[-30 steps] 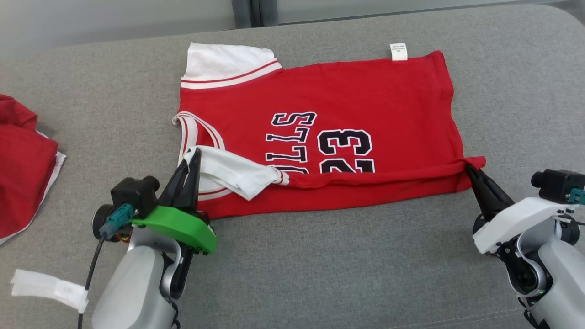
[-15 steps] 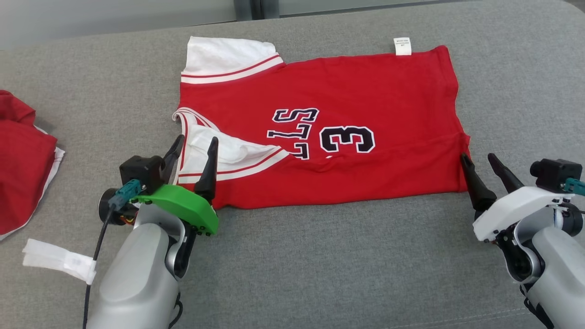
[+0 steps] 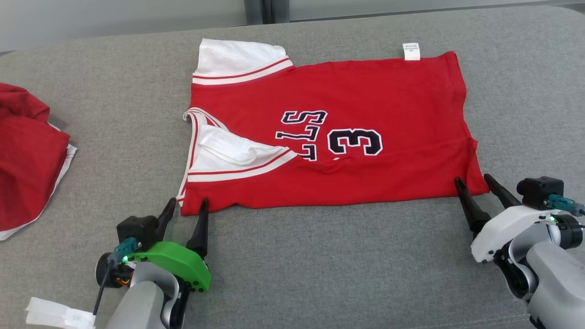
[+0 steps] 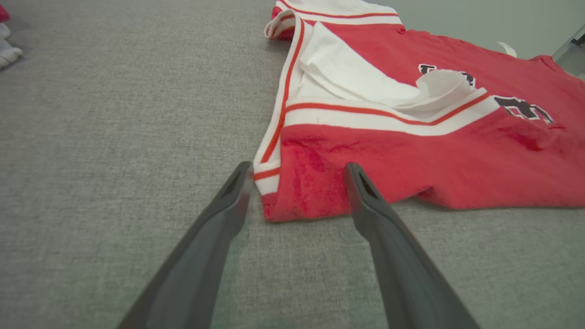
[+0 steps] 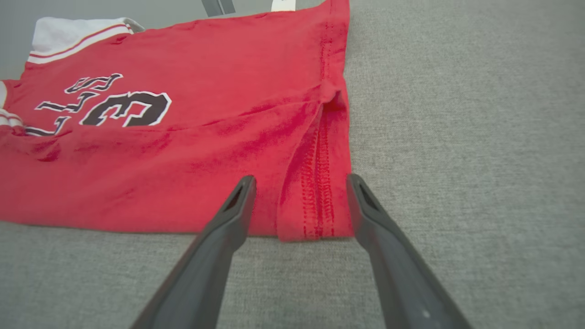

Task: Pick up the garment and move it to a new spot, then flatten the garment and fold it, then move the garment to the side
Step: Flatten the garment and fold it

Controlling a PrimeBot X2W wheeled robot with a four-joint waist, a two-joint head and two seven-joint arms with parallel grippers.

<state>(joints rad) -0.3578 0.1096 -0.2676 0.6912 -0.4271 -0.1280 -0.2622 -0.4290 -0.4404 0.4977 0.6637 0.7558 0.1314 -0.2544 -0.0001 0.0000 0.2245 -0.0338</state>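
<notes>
Bare grey fabric-covered table point(image 3: 343, 256) lies open in front and right of the red folded jersey point(image 3: 365, 105); a crumpled red garment point(image 3: 27, 155) blocks the far left.

I am working in what is looking like a plain test room or lab, though I cannot tell for certain. A wide bench point(image 3: 320, 256) padded in grey woven fabric is carrying a red jersey point(image 3: 365, 91) laid flat and a second red garment point(image 3: 27, 155) heaped at my left. Behind it, pale blank panels point(image 3: 114, 18) are meeting at a dark upright post point(image 3: 258, 9).
</notes>
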